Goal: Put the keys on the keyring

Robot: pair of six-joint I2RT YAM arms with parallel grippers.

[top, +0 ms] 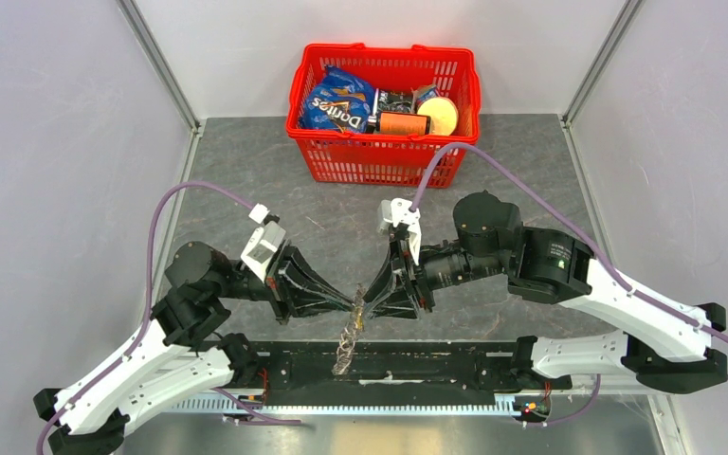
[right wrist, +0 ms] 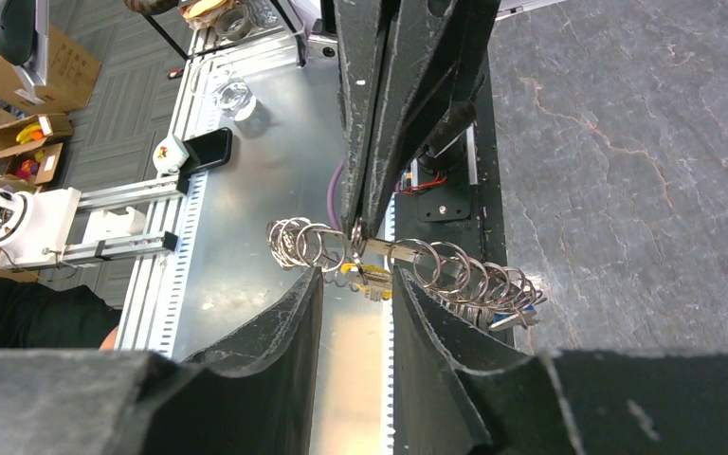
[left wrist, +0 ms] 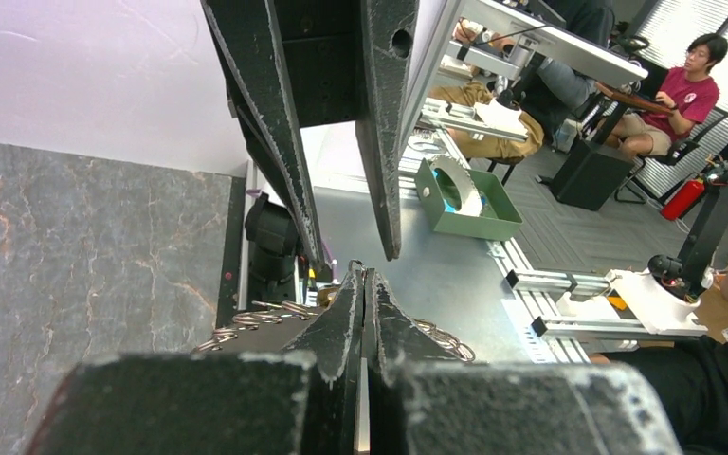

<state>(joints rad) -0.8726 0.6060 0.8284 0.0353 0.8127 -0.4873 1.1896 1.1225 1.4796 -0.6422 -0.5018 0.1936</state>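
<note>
Keyring (right wrist: pixel 436 270), a string of linked silvery wire rings, is at the point where both arms meet, above the near edge of the table. Long axis: in the top view it runs from the fingertips toward the arm bases, leaning slightly left. In the right wrist view it crosses the frame left to right, the right end a little lower. Left gripper (left wrist: pixel 364 277): jaws fully closed, tips pinching one ring partway along the string. Right gripper (right wrist: pixel 354 281): jaws part-open and gripping nothing. A small yellow-headed key (right wrist: pixel 353 271) hangs off the rings in the gap between its fingers; whether it touches a pad I cannot tell, and which way it points is too small to tell. A speck of blue plastic (right wrist: pixel 527 307) shows at the string's right end, too small to identify. Surface: dark grey marbled tabletop (top: pixel 275 190), with a black rail (top: pixel 436 365) and a bare silver metal plate (right wrist: pixel 265 190) along the near edge. At the far edge stands a red plastic mesh basket (top: pixel 384 161) holding a blue Doritos bag (top: pixel 339 100) and other packets. Plain pale walls (top: pixel 57 142) close three sides. Room beyond: green open box (left wrist: pixel 493 213), seated person in a red shirt (left wrist: pixel 687 90), cardboard boxes (right wrist: pixel 19 85).
</note>
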